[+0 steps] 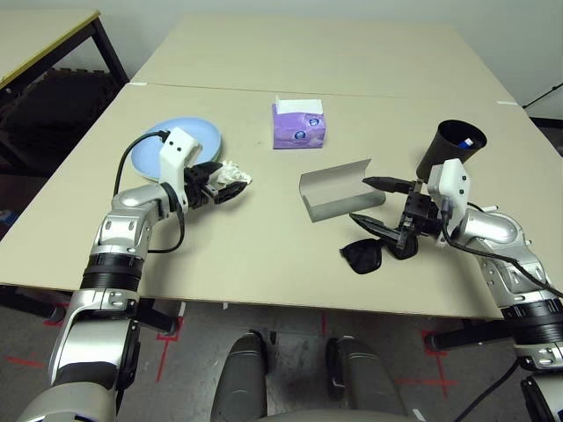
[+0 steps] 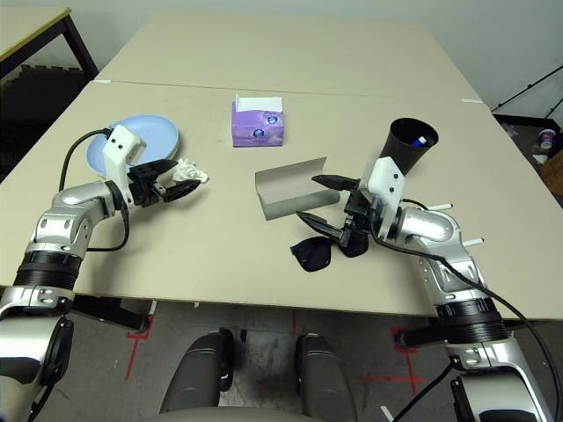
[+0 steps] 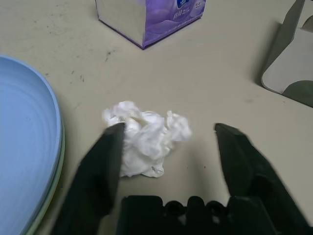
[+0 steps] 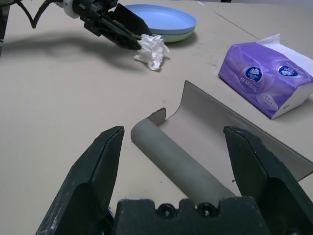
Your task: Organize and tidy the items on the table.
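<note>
A crumpled white tissue point(image 3: 146, 142) lies on the table point(image 1: 264, 264) beside a light blue plate point(image 1: 189, 145) stacked on a pale green one. My left gripper point(image 1: 224, 185) is open around the tissue, one finger point(image 3: 105, 161) touching it, the other clear of it. My right gripper point(image 1: 361, 199) is open, hovering over the black sunglasses point(image 1: 369, 255) and pointing at the open grey glasses case point(image 1: 339, 189). A black cup point(image 1: 450, 149) stands behind the right wrist. Thin white pens point(image 2: 435, 207) lie by the right forearm.
A purple tissue box point(image 1: 299, 123) stands at the middle back, beyond the case. A second beige tabletop point(image 1: 308, 44) adjoins the far edge. A yellow-edged table point(image 1: 44, 35) stands at the far left. Bare tabletop lies between my two arms.
</note>
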Robot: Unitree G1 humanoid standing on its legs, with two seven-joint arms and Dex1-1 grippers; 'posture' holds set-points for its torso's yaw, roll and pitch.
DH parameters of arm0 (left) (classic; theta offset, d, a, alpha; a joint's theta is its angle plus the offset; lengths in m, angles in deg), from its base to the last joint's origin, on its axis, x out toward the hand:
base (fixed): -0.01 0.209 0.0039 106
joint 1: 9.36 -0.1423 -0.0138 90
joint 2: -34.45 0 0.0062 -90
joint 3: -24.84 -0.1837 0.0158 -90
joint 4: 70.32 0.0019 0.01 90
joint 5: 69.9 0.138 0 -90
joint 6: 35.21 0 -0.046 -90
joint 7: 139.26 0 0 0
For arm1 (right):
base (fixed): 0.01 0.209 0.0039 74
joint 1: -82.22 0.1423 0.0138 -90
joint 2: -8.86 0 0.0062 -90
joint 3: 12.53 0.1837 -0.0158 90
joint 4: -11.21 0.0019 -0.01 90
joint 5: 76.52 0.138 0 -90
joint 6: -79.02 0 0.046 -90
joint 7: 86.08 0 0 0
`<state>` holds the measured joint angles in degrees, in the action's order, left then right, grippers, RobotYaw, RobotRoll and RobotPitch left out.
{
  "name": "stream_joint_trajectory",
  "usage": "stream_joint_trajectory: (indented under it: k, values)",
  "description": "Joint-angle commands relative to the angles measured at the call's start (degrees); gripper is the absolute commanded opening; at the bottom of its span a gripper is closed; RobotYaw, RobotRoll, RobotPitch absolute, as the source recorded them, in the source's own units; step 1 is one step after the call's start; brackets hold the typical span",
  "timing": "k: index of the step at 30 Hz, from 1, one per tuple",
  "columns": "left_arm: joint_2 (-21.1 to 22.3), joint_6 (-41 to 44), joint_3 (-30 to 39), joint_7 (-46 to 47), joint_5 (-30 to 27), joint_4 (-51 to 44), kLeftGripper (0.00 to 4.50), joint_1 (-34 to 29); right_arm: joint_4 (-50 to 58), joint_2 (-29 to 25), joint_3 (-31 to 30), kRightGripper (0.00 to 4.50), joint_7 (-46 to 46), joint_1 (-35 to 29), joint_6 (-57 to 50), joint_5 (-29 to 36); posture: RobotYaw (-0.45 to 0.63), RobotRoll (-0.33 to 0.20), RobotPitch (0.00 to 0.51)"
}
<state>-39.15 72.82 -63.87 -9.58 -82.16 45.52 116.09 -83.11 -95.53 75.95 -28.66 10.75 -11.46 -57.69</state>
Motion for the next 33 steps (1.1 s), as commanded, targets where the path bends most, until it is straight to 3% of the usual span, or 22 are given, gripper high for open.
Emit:
stream_joint_trajectory:
  k: [1, 7, 33]
  values:
    - [0.14, -0.51, -0.95, -1.20, 0.83, 1.44, 2.33, 0.72, 1.28, 0.19, 0.59, 4.50, -0.44, -0.55, 0.19, 0.30, -0.01, 0.000, 0.116]
    - [0.36, -1.29, -0.96, -1.42, 1.56, 3.81, 0.12, 1.80, 2.71, 0.30, 0.56, 4.50, -0.66, -0.51, -0.70, 1.02, -0.01, 0.000, 0.115]
    - [5.56, 0.38, 7.69, 1.37, -1.46, 7.06, 0.05, 11.51, 2.84, 1.24, 0.03, 4.50, -0.56, 0.11, -1.28, 1.46, 0.01, 0.000, 0.108]
